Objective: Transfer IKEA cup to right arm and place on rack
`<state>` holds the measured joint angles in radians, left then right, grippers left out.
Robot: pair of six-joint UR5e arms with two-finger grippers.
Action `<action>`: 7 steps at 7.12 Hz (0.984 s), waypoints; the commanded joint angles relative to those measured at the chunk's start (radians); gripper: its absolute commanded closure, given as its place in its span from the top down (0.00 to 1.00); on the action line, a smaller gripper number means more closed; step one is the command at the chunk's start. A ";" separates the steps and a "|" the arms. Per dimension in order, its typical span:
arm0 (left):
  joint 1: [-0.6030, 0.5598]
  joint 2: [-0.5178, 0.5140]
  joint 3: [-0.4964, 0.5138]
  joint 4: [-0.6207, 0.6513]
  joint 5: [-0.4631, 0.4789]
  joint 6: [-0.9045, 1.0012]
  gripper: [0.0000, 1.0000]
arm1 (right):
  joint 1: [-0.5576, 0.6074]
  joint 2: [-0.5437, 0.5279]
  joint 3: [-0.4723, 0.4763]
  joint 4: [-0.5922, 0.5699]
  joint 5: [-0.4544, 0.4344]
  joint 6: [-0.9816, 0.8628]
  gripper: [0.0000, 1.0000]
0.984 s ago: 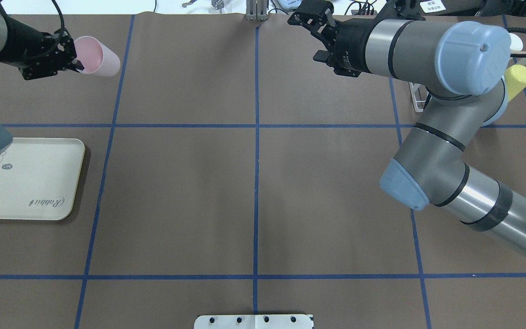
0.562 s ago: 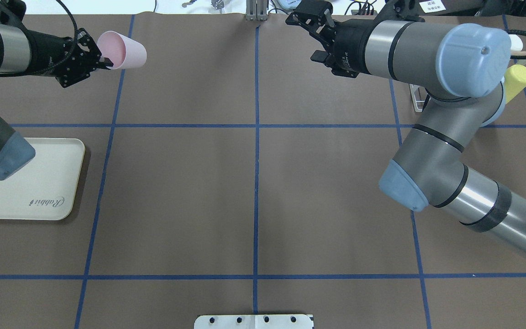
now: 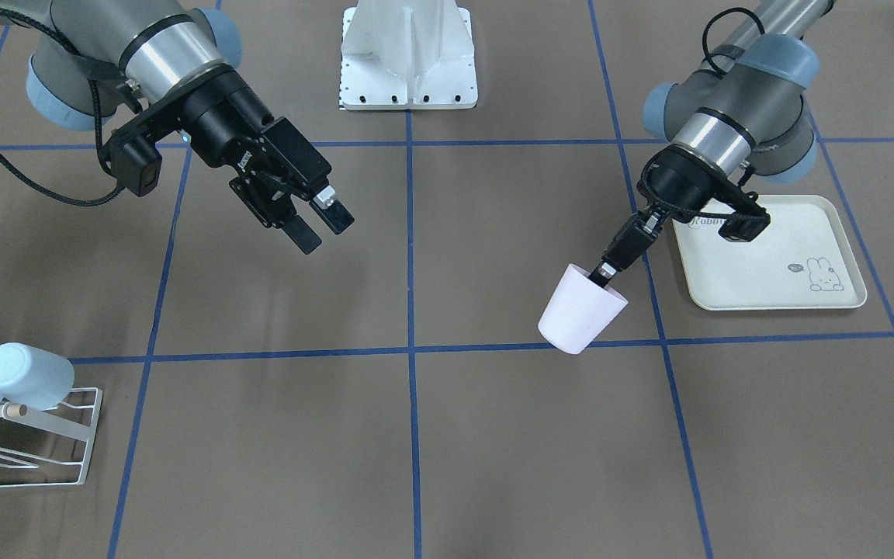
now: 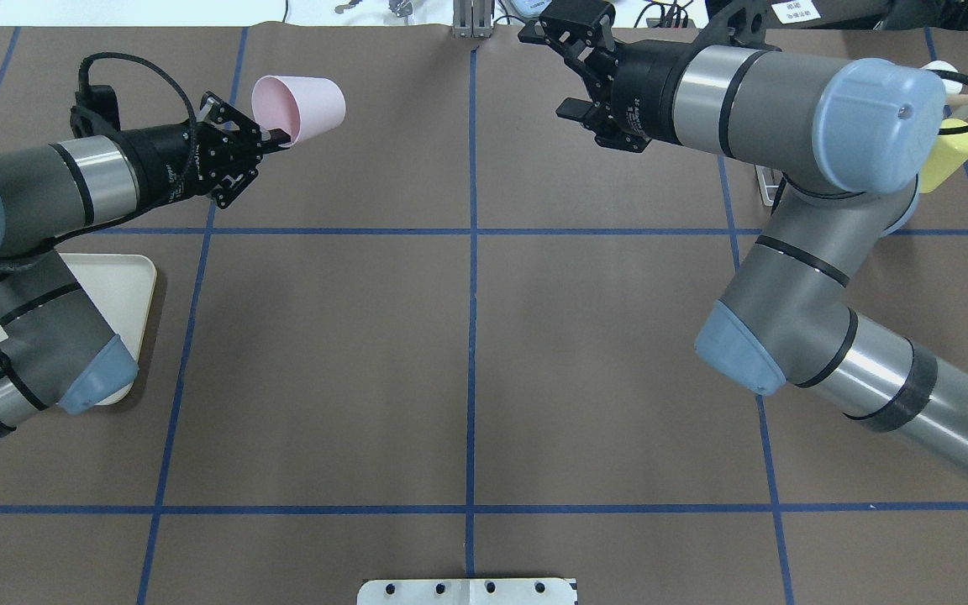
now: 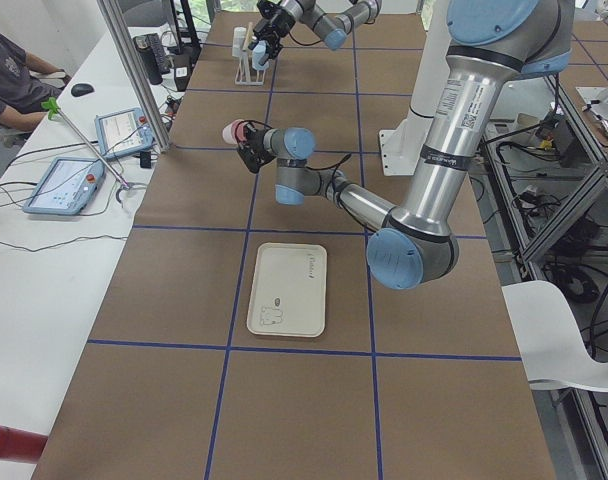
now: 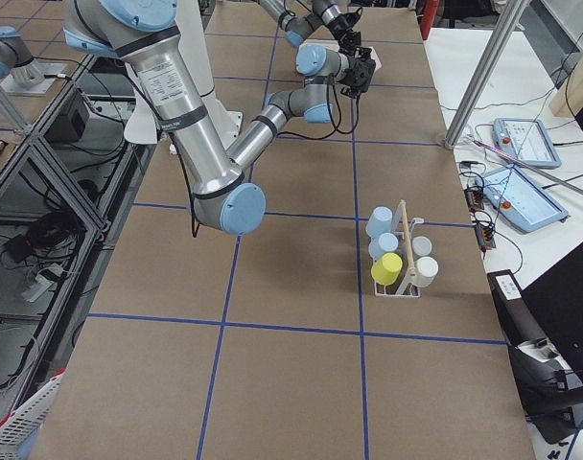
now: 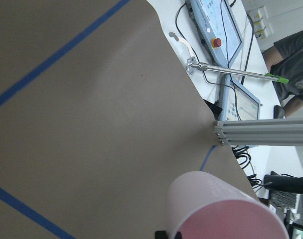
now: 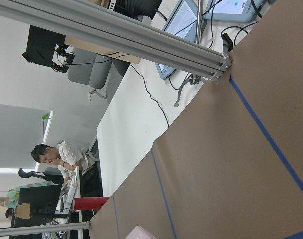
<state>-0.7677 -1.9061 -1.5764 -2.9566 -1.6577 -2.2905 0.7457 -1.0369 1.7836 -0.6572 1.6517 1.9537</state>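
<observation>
So, from the front I see the left gripper (image 3: 604, 272) pinching the pink cup (image 3: 580, 312) by its rim, one finger inside, the cup tilted beyond its tips. Overhead, the right gripper (image 4: 544, 71) gapes empty, facing the cup, well apart.

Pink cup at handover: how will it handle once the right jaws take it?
Probably light and stiff: the pink cup hangs sideways from the left gripper, jaws pinching only its rim wall, with no visible sag. Its smooth tapered sides may let it slip in a side grasp. Laid down, it would likely roll in an arc.
</observation>
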 commanded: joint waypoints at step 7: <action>0.252 -0.112 0.064 -0.420 0.378 -0.162 0.00 | -0.110 0.003 -0.144 0.412 -0.099 0.169 1.00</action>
<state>-0.5350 -1.9924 -1.5146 -3.3588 -1.3253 -2.4527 0.6687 -1.0351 1.6468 -0.2603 1.6029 2.1197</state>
